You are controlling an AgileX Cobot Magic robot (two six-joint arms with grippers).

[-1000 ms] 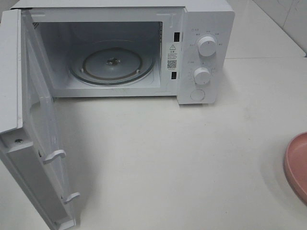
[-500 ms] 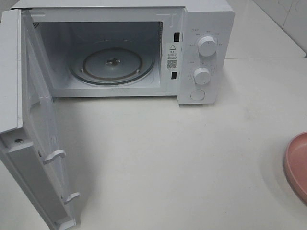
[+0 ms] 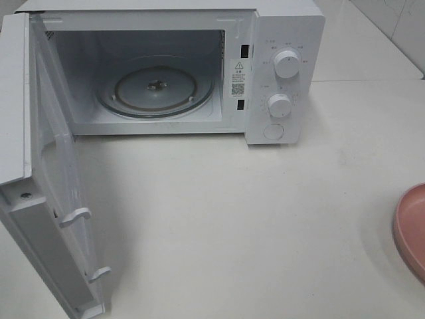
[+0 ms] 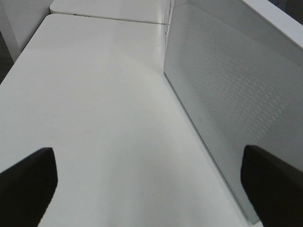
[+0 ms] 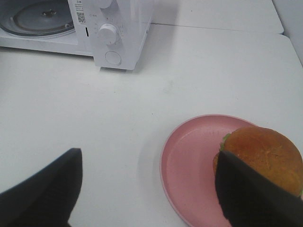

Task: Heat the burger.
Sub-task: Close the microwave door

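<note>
We see the burger [image 5: 263, 156] on the pink plate [image 5: 189, 165], desk's [image 3: 232, 219] right edge. Microwave [image 3: 285, 40] door [image 3: 40, 199] open. Left claw [image 4: 147, 182] released beside it; right claw [image 5: 147, 189] released, seemingly above the plate.

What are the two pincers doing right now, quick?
Left pincer: open, holding nothing, beside the microwave door.
Right pincer: open, holding nothing, to the left of the burger.

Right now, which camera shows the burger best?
The right wrist view: the burger sits on the pink plate, bun and a lettuce edge visible, partly behind a dark finger. The exterior high view catches only the plate's rim at its right edge; the left wrist view shows neither.
</note>
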